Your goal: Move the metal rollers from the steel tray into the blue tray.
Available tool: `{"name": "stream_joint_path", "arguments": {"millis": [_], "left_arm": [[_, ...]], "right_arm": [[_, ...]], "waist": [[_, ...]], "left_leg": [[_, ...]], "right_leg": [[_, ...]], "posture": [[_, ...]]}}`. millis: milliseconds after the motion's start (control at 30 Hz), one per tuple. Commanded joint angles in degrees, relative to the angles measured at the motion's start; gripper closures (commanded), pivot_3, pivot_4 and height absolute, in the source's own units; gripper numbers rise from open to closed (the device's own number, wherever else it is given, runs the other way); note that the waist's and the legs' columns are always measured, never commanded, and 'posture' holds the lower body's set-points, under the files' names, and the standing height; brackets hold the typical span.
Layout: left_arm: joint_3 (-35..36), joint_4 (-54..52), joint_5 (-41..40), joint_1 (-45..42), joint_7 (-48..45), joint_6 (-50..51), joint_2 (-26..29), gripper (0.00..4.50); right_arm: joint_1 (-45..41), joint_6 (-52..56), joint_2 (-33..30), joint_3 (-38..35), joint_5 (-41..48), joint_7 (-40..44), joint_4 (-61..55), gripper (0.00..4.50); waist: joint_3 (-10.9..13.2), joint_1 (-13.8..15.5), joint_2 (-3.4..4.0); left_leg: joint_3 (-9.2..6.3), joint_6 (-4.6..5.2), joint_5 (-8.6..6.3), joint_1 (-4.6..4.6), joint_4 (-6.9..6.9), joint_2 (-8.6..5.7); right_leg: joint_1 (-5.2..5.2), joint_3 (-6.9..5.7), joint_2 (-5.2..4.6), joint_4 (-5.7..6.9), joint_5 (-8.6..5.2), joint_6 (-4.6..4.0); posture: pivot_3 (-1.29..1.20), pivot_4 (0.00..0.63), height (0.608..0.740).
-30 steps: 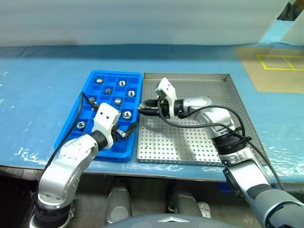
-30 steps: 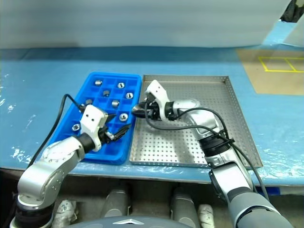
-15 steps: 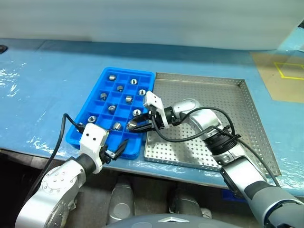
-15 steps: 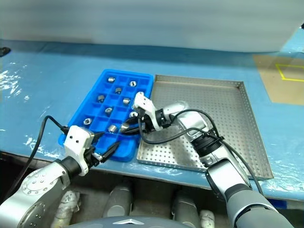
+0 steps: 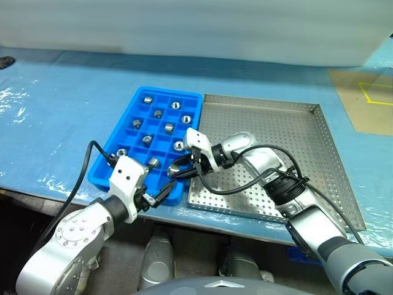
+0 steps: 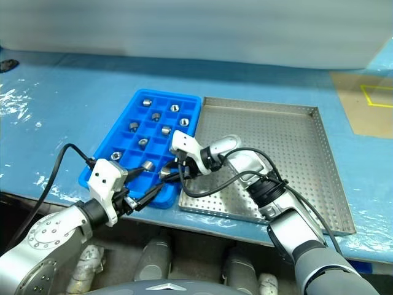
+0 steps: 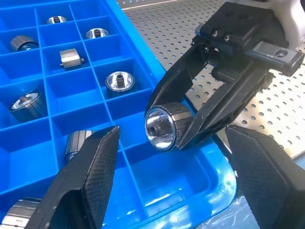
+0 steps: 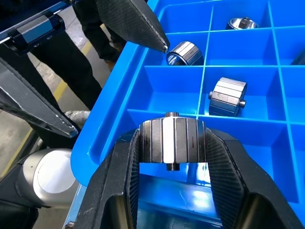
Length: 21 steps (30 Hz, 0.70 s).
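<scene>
The roller (image 7: 164, 126) we are carrying sits pinched in our right tool (image 5: 178, 170), and it has come across from over the steel tray's left edge a second ago to hang now above the near right corner of the blue tray (image 5: 191, 100). That corner compartment looks empty, so we judge the drop is close: the roller needs only lowering and letting go. Our left tool (image 5: 156, 198) has drawn back toward the near edge of the blue tray; its fingers stand apart with nothing between them, just beside the right tool.

The blue tray holds about ten rollers (image 5: 148, 99), one to a compartment, spread from the far row to the near left. The steel tray (image 5: 319, 130) on the right shows only its bare dotted floor, so this looks like the last roller. Both trays lie touching on the blue desk (image 5: 55, 110).
</scene>
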Motion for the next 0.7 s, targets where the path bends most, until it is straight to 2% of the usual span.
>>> {"name": "stream_joint_path", "arguments": {"millis": [33,200,467,533,700], "left_arm": [[0.99,-1.72,-2.36,-1.44,0.93,2.60,0.76,0.75],[1.40,-1.60,-3.97,-2.65,2.13,4.72,0.90,0.75],[1.41,-2.53,-5.24,-1.32,4.14,4.91,0.78,0.75],[1.21,-2.60,-5.54,-0.96,4.71,4.66,0.76,0.75],[0.95,-2.42,-6.00,-1.21,5.84,4.96,0.56,0.75]], "right_arm": [[0.67,0.66,0.44,0.80,0.95,1.31,-3.34,2.90],[0.59,0.42,1.49,2.43,0.92,3.11,-3.99,2.90],[0.48,0.72,3.60,3.20,-0.60,1.56,-2.20,2.90],[0.35,0.43,3.83,2.99,-1.06,1.15,-1.45,2.15],[0.35,0.24,4.13,2.68,-1.31,1.23,-0.86,0.59]], "waist": [[0.00,-0.04,0.00],[0.00,-0.08,-0.01],[-0.01,0.07,-0.02],[-0.01,0.11,-0.02],[-0.02,0.28,-0.03]], "left_leg": [[0.00,0.00,0.00,0.00,0.00,0.00],[0.00,-0.02,0.01,0.00,0.01,0.01],[-0.01,-0.02,0.01,0.00,0.03,0.00],[-0.02,-0.02,0.02,-0.01,0.03,0.01],[-0.03,-0.03,0.02,0.01,0.03,-0.01]], "right_leg": [[0.00,0.00,0.00,0.00,0.00,0.00],[0.00,0.00,0.01,0.02,0.00,0.00],[0.00,0.00,0.00,0.03,0.00,0.00],[0.00,0.00,0.01,0.03,0.00,0.00],[0.04,-0.01,-0.01,0.06,0.00,0.00]], "posture": [[0.36,0.150,0.740],[0.38,0.150,0.740],[0.40,0.150,0.740],[0.40,0.150,0.740],[0.40,0.150,0.740]]}}
